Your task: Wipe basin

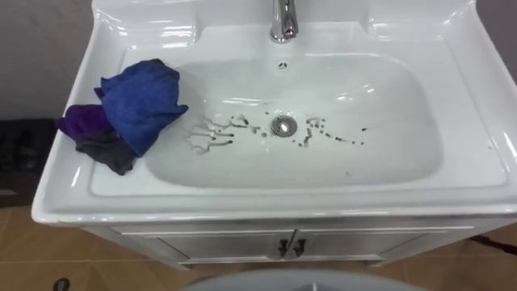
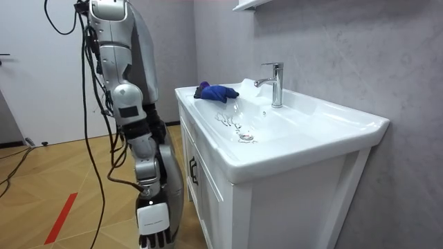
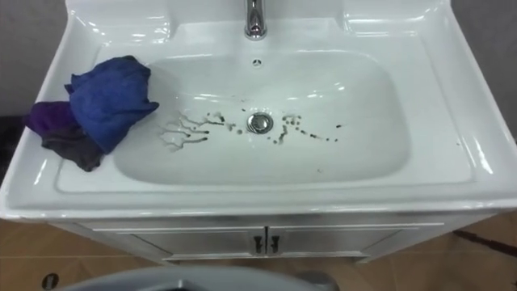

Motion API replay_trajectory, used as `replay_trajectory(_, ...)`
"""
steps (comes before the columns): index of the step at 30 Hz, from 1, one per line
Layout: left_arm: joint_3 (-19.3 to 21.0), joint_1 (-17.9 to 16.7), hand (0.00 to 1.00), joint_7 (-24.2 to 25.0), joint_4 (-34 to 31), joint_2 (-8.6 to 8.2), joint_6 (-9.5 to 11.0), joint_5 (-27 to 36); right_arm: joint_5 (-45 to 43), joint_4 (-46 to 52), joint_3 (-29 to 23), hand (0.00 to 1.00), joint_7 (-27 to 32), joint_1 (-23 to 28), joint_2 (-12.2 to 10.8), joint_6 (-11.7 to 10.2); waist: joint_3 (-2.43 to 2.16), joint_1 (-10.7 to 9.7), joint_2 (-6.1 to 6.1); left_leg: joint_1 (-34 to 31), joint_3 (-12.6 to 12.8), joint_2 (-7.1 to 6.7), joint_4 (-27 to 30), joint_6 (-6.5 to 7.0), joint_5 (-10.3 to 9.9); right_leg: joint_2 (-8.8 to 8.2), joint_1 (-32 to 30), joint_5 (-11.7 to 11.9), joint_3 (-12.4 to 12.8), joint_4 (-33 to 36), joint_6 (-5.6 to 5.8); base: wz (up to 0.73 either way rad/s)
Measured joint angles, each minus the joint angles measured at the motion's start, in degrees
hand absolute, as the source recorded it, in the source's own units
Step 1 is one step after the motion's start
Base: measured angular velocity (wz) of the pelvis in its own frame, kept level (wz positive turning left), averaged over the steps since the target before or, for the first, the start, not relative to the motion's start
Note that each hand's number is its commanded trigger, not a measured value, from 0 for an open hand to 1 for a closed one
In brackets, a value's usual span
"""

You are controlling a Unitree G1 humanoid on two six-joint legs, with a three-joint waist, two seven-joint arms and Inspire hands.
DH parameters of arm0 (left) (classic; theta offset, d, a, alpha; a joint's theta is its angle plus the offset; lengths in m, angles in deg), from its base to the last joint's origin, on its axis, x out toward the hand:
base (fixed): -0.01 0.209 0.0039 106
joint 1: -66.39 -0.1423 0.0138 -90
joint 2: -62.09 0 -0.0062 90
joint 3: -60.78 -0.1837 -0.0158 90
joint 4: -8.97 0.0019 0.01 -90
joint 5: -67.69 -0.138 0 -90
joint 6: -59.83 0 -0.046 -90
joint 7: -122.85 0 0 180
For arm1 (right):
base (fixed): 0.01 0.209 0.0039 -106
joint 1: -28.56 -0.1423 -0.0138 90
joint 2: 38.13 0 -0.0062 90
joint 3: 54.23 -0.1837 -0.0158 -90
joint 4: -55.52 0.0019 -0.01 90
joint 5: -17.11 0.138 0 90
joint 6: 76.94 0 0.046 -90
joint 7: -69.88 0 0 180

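Left eye view, starting at the left: heaped on the basin's [image 1: 242,204] left ledge, a blue cloth [image 1: 144,101], crumpled, lapping slightly over the bowl's edge. Tucked under it, at its left and front, a purple cloth [image 1: 81,121] and a grey cloth [image 1: 109,152], mostly covered, shapes hard to make out. Next, across the white bowl's floor, thin dark streaks [image 1: 212,133] branching left of the drain [image 1: 283,125], then scattered dark specks [image 1: 331,136] to its right; elsewhere glossy white. Behind the drain, a chrome faucet [image 1: 283,20], cut off at the top edge. Below the front rim, a white cabinet [image 1: 226,242] with two dark handles [image 1: 291,245], lower edge in view. Room view: standing at the cabinet's front, facing the basin, right hand [image 2: 154,220] hanging low beside the cabinet door, well apart from the cloths, cropped by the bottom edge; open.
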Motion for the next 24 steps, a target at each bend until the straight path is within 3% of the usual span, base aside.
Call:
replay_trajectory(4, 6.5, -0.8, 0.00, -5.7, -2.8, 0.44, 1.1, 3.8, 0.0, -0.5, -0.2, 0.00, 0.5, 0.2, 0.0, 0.0, -0.02, 1.0, 0.01, 0.1, -1.8, -0.68, 0.2, 0.21, 0.0, -0.39, 1.5, -0.2, -1.3, -0.9, 0.28, 0.19)
replay_trajectory(9, 10.1, -2.0, 0.00, -14.8, -6.2, 2.30, 4.3, 7.2, -0.5, -1.0, -0.2, 0.00, 1.1, 0.2, 0.8, -0.1, -0.22, 3.2, 0.98, 0.1, -2.8, -0.71, 0.1, 0.25, 0.1, -0.38, 1.9, -0.2, -2.0, -1.0, 0.29, 0.09)
replay_trajectory(14, 12.3, -3.2, 0.00, -22.9, -6.8, 2.63, 7.4, 9.8, -0.8, -0.9, -0.3, 0.00, 1.7, 0.0, 2.4, -0.8, -0.16, 3.7, 2.19, 0.0, -3.4, -0.73, 0.1, 0.24, 0.1, -0.45, 2.0, -0.2, -3.3, -0.7, 0.29, 0.08)
replay_trajectory(18, 15.1, -4.9, 0.00, -29.6, -11.0, 3.17, 9.1, 15.7, -0.7, -0.9, -1.3, 0.00, 2.5, 0.5, 2.9, -1.0, -0.26, 4.4, 2.78, -0.1, -4.6, -0.84, 0.0, 0.21, 0.1, -0.64, 2.5, -0.2, -5.4, -0.8, 0.29, 0.13)
replay_trajectory(22, 16.8, -5.6, 0.00, -35.2, -12.1, 5.16, 11.3, 18.5, 0.1, -0.2, -4.9, 0.00, 3.1, 0.9, 3.4, -2.6, -0.44, 4.5, 3.19, -0.1, -5.1, -0.94, 0.0, 0.18, 0.1, -0.67, 2.7, -0.2, -6.0, -0.8, 0.29, 0.06)
replay_trajectory(24, 17.6, -5.8, 0.00, -39.0, -13.7, 6.15, 12.8, 20.4, 1.7, 0.9, -6.5, 0.00, 3.6, 1.3, 4.0, -4.6, -0.92, 4.5, 3.98, 0.0, -5.2, -1.07, -0.1, 0.22, 0.1, -0.82, 2.7, -0.2, -6.1, -0.8, 0.30, 0.02)
